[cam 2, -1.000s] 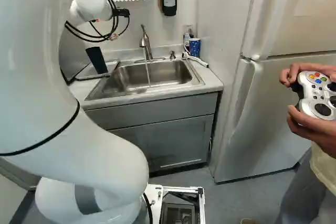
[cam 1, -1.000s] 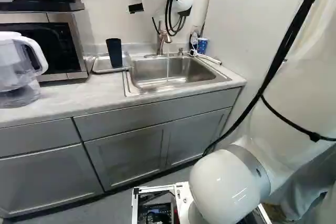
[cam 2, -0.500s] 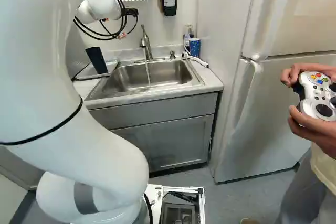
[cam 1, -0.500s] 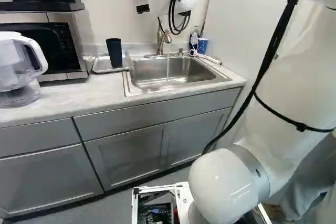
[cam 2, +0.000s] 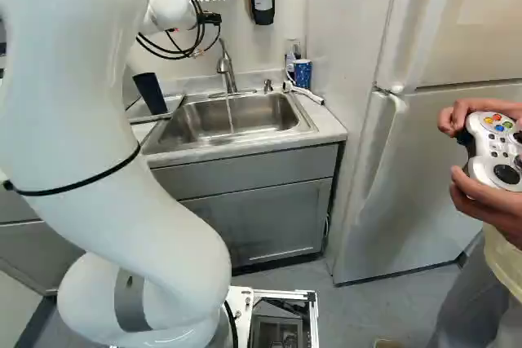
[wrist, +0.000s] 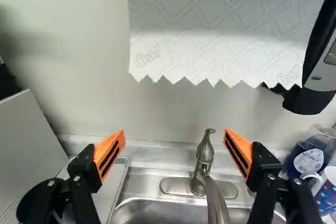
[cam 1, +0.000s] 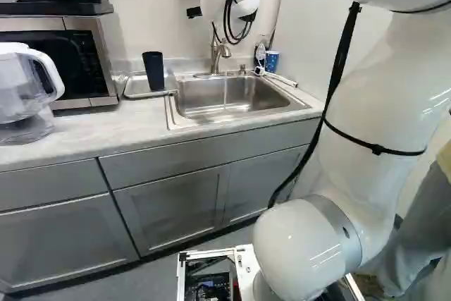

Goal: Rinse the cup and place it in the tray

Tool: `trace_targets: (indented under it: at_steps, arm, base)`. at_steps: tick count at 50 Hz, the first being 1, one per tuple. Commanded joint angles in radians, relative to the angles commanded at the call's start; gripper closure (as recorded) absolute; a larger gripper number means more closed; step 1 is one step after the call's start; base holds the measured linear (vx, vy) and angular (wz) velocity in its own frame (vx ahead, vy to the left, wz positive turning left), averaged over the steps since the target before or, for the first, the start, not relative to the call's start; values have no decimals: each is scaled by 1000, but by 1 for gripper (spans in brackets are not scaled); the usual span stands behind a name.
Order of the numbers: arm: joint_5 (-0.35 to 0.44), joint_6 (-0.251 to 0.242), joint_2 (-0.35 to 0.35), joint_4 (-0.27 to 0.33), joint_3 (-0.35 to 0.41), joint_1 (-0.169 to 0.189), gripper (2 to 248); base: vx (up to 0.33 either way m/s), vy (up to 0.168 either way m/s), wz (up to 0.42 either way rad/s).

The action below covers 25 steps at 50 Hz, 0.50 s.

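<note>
Left base view gives us the dark cup (cam 1: 153, 72) standing in the tray (cam 1: 137, 89), just beside the sink (cam 1: 250, 91); its inside is hidden from us; a thin stream of water (cam 1: 225, 91) runs from the faucet (cam 1: 215, 54) into the sink; by the sink's far right corner, a dotted cup (cam 1: 272, 61) stands next to a bottle of blue liquid (wrist: 310, 157); at the left of the left base view we have a clear pitcher (cam 1: 20, 81) on the counter (cam 1: 91, 130), in front of the microwave (cam 1: 103, 63); our gripper (cam 1: 194, 13) is raised near the wall, its two fingers spread wide apart; the wrist view shows us a paper towel (wrist: 210, 30) ahead, hanging higher than the faucet
</note>
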<state>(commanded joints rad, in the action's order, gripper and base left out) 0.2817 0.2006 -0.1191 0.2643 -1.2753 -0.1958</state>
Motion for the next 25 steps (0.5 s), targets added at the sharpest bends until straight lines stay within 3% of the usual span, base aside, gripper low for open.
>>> trace_targets:
  at_steps: [25]
  arm:
    - [-4,0,-118,0,-128,12,3]
  base:
    - [0,0,0]
